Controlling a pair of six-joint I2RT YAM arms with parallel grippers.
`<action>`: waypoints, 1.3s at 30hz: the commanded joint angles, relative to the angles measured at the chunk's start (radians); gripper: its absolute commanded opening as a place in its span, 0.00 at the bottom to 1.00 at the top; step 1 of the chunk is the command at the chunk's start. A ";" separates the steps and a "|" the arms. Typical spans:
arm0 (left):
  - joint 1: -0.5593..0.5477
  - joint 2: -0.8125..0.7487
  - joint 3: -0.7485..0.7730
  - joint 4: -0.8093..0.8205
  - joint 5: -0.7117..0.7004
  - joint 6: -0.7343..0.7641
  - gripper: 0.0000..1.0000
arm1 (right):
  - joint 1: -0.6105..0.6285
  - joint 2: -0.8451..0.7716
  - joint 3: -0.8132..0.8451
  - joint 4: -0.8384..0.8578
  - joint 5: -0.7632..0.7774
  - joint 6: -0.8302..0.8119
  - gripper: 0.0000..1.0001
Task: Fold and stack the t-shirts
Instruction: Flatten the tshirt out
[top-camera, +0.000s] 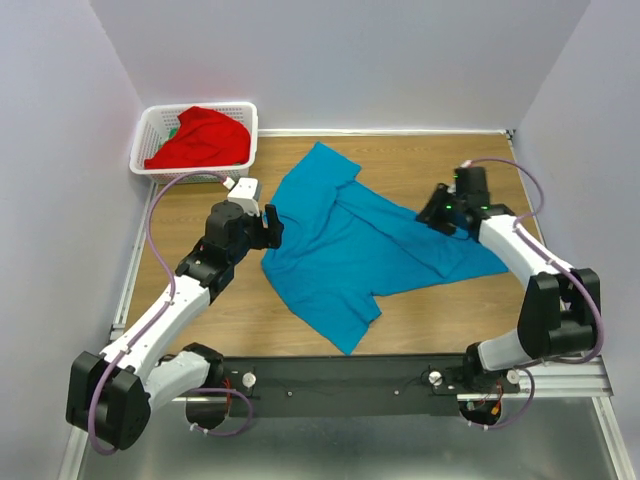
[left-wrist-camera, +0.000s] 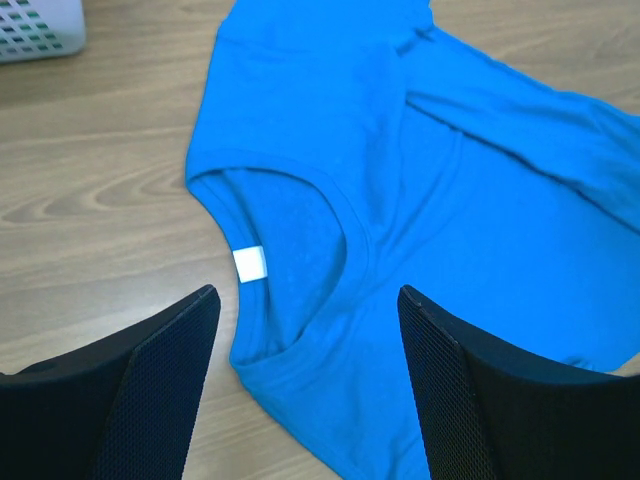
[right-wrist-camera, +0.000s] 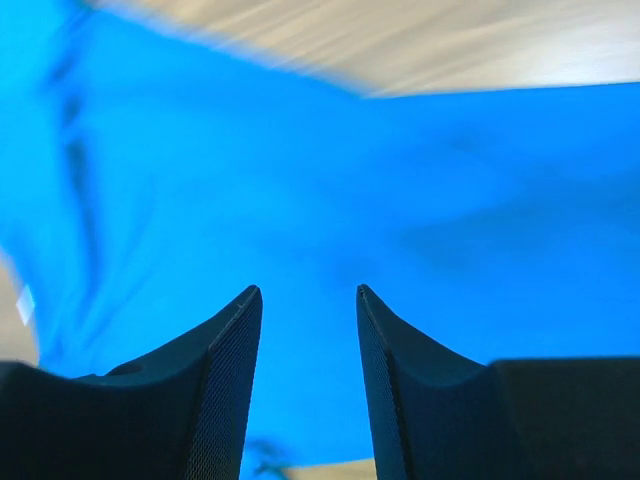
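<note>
Nearest the bases, bare surface (top-camera: 440, 310) lies in front of the teal shirt (top-camera: 350, 250). The shirt is spread over the middle of the wood but is rumpled, with the far side of the body doubled over and the lower edge skewed toward the near side. No fold has been made yet, so the step in hand looks like the first one: flattening this shirt and taking hold of it.

The left pincer (top-camera: 270, 225) hovers at the shirt's left edge. Its jaws are released and wide, with nothing between them. In its wrist view the collar (left-wrist-camera: 350, 225) and white label (left-wrist-camera: 250, 264) lie just ahead of the fingertips.

The right pincer (top-camera: 437, 210) sits low over the shirt's right side. Its jaws are partly apart with only blurred blue cloth beyond the gap, and no cloth appears to be pinched.

Next, each pincer probably needs to drop to the cloth and close on a single layer, near the shoulder on the left and the hem or side on the right. Both would then pull outward together to smooth the shirt before folding.

Farthest back, the red shirt (top-camera: 200, 138) is heaped in the basket (top-camera: 190, 172) at the left corner, awaiting its turn.
</note>
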 joint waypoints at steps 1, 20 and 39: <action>0.001 -0.004 0.012 -0.025 0.011 -0.002 0.80 | -0.163 0.029 -0.044 -0.042 -0.027 -0.023 0.48; 0.008 -0.010 0.018 -0.027 -0.020 0.013 0.80 | -0.433 0.159 -0.122 0.058 0.003 -0.038 0.47; 0.013 -0.001 0.023 -0.030 -0.013 0.010 0.80 | -0.435 0.080 -0.164 0.050 -0.096 -0.044 0.39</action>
